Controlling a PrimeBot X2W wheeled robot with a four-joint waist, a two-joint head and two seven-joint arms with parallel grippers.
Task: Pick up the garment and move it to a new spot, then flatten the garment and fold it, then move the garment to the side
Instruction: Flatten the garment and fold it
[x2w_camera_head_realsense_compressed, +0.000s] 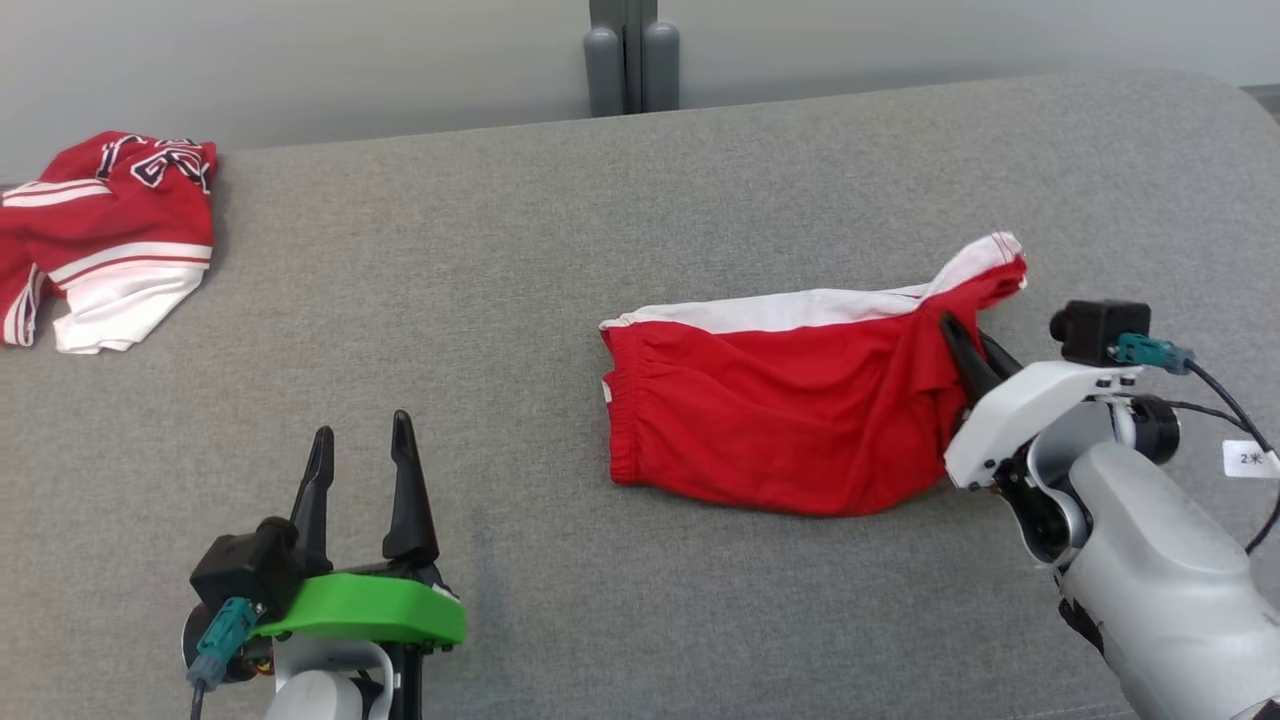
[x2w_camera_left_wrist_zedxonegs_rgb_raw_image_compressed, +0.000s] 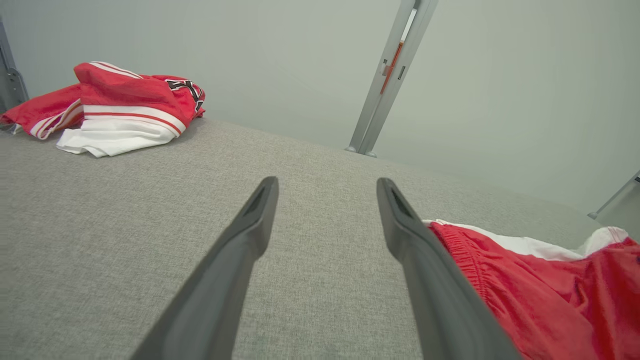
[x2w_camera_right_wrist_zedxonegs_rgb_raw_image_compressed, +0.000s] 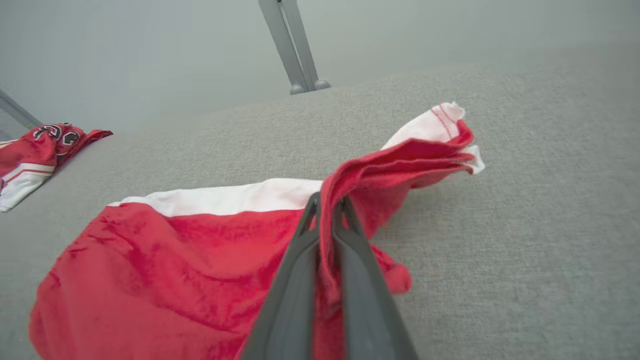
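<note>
The shorts (x2w_camera_head_realsense_compressed: 780, 420) lie right of centre on the grey fabric surface (x2w_camera_head_realsense_compressed: 500, 300), red with a white band along the far edge. The elastic waist is at the left end. The right end is bunched and lifted a little, its white-trimmed corner pointing far and right.

The right pincer (x2w_camera_head_realsense_compressed: 962, 335) comes in from the near right and is clamped shut on a fold of red cloth at that right end. In the right wrist view the cloth runs between the two dark fingers (x2w_camera_right_wrist_zedxonegs_rgb_raw_image_compressed: 300, 280) and drapes over their tips. How many layers are pinched is hard to tell.

The left pincer (x2w_camera_head_realsense_compressed: 362, 425) sits near and left, well apart from the shorts, fingers spread wide and holding nothing. It hangs over bare fabric, clear of the surface.

At the far left edge lies a second garment, a crumpled red-and-white jersey (x2w_camera_head_realsense_compressed: 110, 240) with dark lettering. A grey post (x2w_camera_head_realsense_compressed: 630, 55) stands behind the far edge, against a pale wall.
</note>
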